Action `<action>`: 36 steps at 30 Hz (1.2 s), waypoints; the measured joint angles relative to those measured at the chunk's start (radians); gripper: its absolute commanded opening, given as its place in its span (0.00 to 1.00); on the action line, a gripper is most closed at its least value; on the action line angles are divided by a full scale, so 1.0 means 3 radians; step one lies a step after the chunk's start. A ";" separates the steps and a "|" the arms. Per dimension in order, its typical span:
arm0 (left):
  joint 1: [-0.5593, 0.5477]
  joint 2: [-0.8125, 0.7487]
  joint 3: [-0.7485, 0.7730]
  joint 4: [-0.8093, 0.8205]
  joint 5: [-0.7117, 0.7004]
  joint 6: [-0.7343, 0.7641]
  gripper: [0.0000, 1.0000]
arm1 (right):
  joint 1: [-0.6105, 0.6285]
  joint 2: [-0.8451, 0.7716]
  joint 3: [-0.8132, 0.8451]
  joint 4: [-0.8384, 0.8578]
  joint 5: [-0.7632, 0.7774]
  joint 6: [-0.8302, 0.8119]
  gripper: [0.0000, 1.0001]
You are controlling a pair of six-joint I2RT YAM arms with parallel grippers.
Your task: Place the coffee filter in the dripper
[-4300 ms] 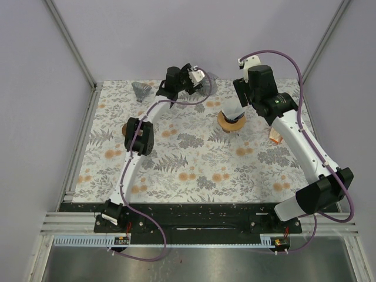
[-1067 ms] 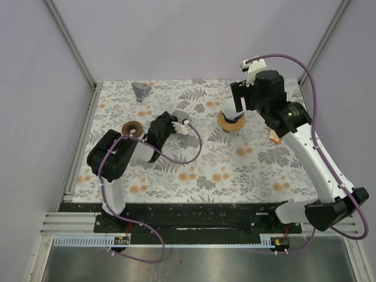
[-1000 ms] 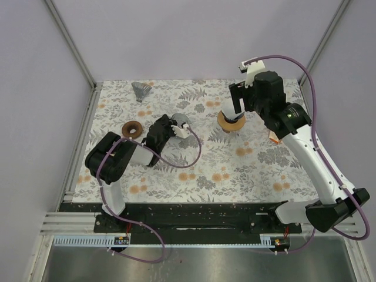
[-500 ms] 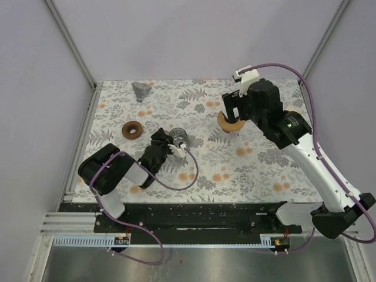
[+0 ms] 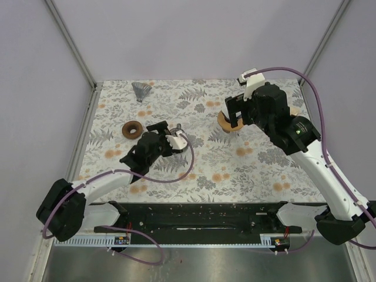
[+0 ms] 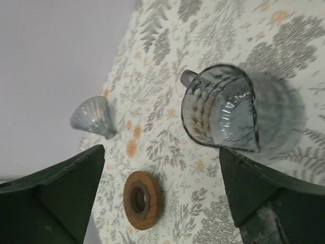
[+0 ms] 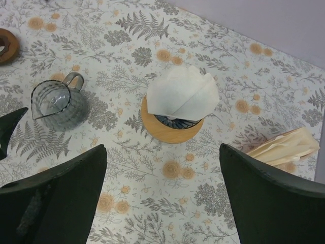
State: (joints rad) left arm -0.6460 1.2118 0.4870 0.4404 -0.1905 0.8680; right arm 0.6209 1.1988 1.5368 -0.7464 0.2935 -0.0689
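Note:
The white paper coffee filter (image 7: 183, 92) stands in the dripper (image 7: 167, 131), a dark ribbed cone in a round wooden collar, at the table's back right. The filter's top folds bulge above the rim. In the top view the dripper's collar (image 5: 224, 121) shows just under my right gripper (image 5: 234, 116). My right gripper (image 7: 162, 150) hovers above and a little nearer than the dripper, open, with nothing between its fingers. At mid-table my left gripper (image 5: 154, 136) is also open and holds nothing (image 6: 161, 152).
A grey glass pitcher (image 6: 221, 109) (image 7: 56, 104) stands at mid-table beside the left gripper. A loose wooden ring (image 6: 143, 200) (image 5: 132, 128) lies to its left. A ribbed glass cone (image 6: 94, 117) (image 5: 141, 91) lies at the back left. A stack of tan filters (image 7: 282, 147) sits at the right.
The left gripper brought the pitcher from the back to mid-table, opened and drew back from it. The right gripper lifted off the filter in the dripper and opened wider.

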 measured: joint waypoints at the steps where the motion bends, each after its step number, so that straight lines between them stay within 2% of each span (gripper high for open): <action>1: 0.0008 -0.0029 0.0196 -0.0346 0.0064 -0.0134 0.99 | 0.0003 0.0001 0.0000 -0.0028 -0.0022 0.0009 0.99; 3: 0.0046 -0.0037 0.0586 -0.0971 0.0240 -0.0409 0.99 | 0.0005 0.0009 0.0003 -0.0064 -0.0083 0.0037 1.00; 6: 0.0200 -0.0118 0.0937 -0.1623 0.0490 -0.0779 0.99 | 0.0027 0.0061 0.0041 -0.0125 -0.0183 0.0095 0.96; 12: 0.0740 -0.0229 0.1375 -0.2443 0.0816 -0.1472 0.99 | 0.0165 0.0365 0.0262 -0.0146 -0.0465 0.0149 0.93; 16: 0.1247 -0.0117 0.1591 -0.2654 0.0796 -0.1919 0.96 | 0.0259 0.0621 0.0408 -0.0112 -0.0627 0.0142 0.94; 20: 0.1699 0.0294 0.1841 -0.2748 0.0740 -0.2308 0.86 | 0.0278 0.0701 0.0380 -0.0045 -0.0764 0.0118 0.95; 22: 0.1859 0.0577 0.1974 -0.2838 0.0669 -0.2487 0.86 | 0.0282 0.0679 0.0323 0.0033 -0.0787 0.0090 0.96; 31: 0.2078 0.1469 0.2441 -0.2909 0.0163 -0.3268 0.87 | 0.0286 0.0355 -0.0226 0.0234 -0.0786 -0.0052 0.98; 36: 0.2097 0.1809 0.2665 -0.2855 -0.0114 -0.3450 0.84 | 0.0286 0.0197 -0.0406 0.0272 -0.0786 -0.0104 0.98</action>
State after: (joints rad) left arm -0.0170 1.7546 1.2865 -0.4160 -0.2249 -0.1669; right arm 0.7067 1.2579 1.4151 -0.6647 0.0578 -0.1001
